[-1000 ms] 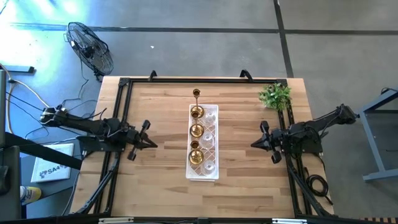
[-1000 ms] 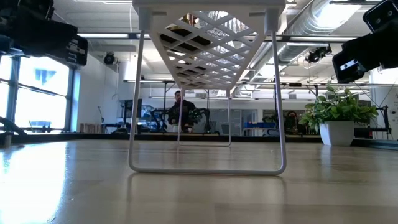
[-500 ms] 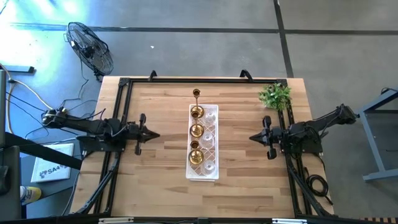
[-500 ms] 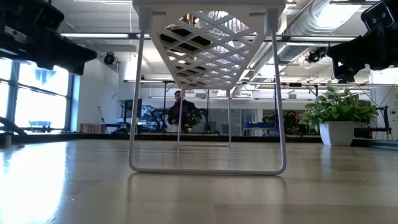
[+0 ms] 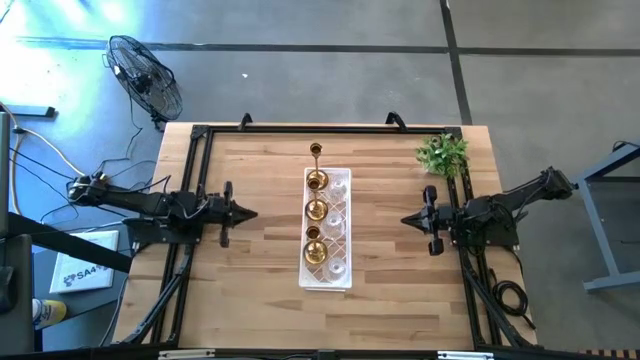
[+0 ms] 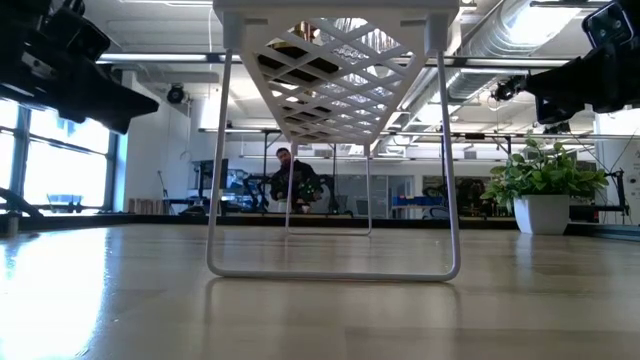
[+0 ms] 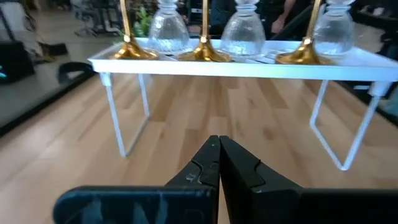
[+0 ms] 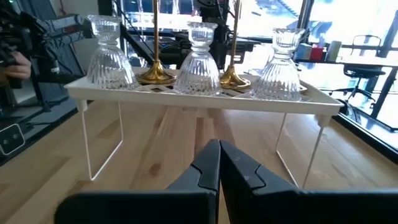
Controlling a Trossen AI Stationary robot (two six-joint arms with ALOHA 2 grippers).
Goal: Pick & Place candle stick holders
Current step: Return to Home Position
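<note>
1. Plainly, all six holders stood on the white lattice shelf [image 5: 327, 287], which rested on thin wire legs in the middle of the tabletop [image 5: 250, 290]
2. The three gold candle stick holders [image 7: 204, 53] made one row along the side of the shelf nearer the left arm, their round bases flat on the lattice
3. The three glass candle stick holders [image 8: 199, 68] made a second row just beside them, along the side nearer the right arm, all upright
4. The taller-stemmed holder [image 5: 316, 152] stood at the far end of the gold row (from above, its top showed past the end of the shelf)
5. The left pincer [image 5: 245, 214] hovered over the tabletop on the left, well apart from the shelf and pointed straight at it; its fingers were clenched tip to tip and gripped nothing
6. The right pincer [image 5: 405, 220] hovered opposite it on the right side, also well apart from the shelf and aimed at it, fingers pressed together on nothing
7. A small green plant [image 5: 443, 153] in a white pot sat near the far right corner of the tabletop, a fan [image 5: 145, 75] stood on the floor beyond the far left corner, and a person [image 6: 290, 180] showed deep in the room, seen between the shelf's legs in the low view
</note>
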